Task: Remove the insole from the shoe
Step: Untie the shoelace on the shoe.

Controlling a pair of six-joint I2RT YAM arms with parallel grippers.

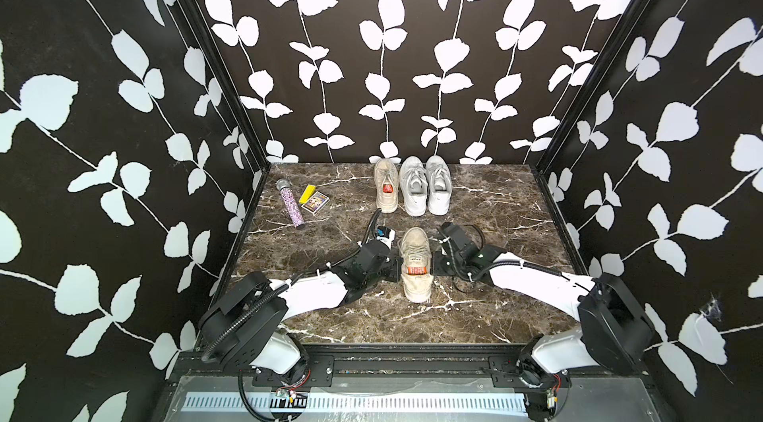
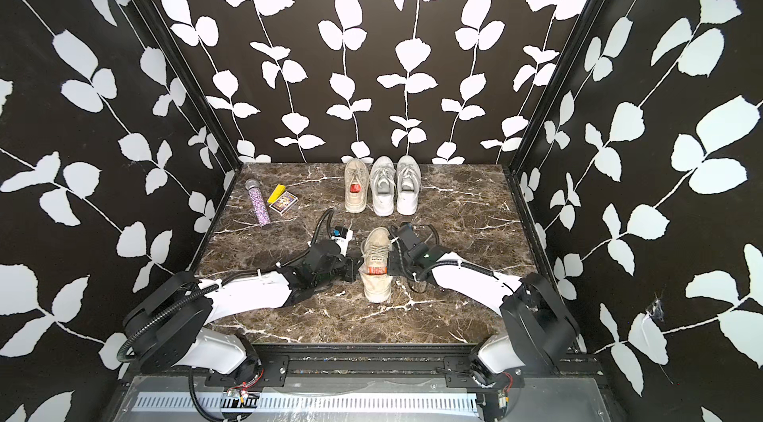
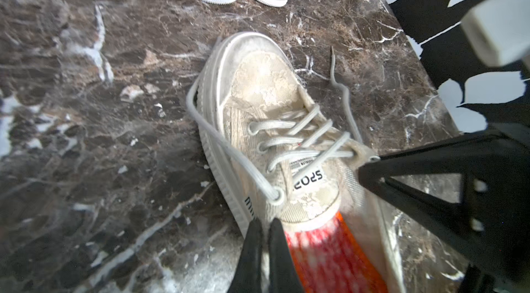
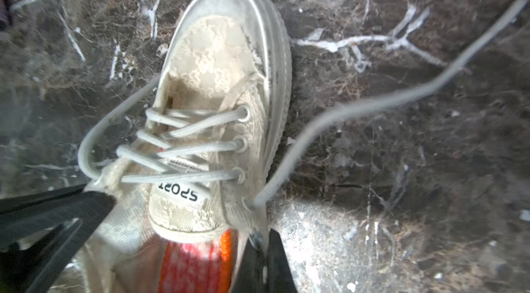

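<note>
The orange-red insole (image 1: 415, 271) was seen lying inside the beige sneaker (image 1: 415, 248), exposed through the opening behind the tongue. An orange edge and a red-and-white pattern were made out in both wrist views. The sneaker was set upright on its sole near the middle of the marble tabletop (image 1: 495, 209), toe pointed toward the back wall, and a tongue tag (image 4: 179, 191) reading SPORT was shown. The laces were left untied, and one loose lace end (image 4: 372, 105) was trailed over the marble. The left gripper (image 3: 266, 248) was pinched narrow on the sneaker's collar wall on the robot's left side, with fabric caught between the fingers. The right gripper (image 4: 265, 263) was clamped the same way on the opposite collar wall, just by the top eyelet. In both top views the sneaker was flanked by the two grippers, touched on either side. Further back, near the rear wall, a second beige sneaker (image 1: 386, 188) with red showing in its opening was lined up just beside a pair of white trainers (image 1: 413, 193), heels toward the robot. At the back left of the table a glitter-covered microphone (image 1: 291, 203) was laid flat, with a yellow block (image 1: 307, 193) and a small printed card box (image 1: 316, 203) just beside it. The enclosure walls were covered in black wallpaper with white leaves (image 1: 371, 69).
</note>
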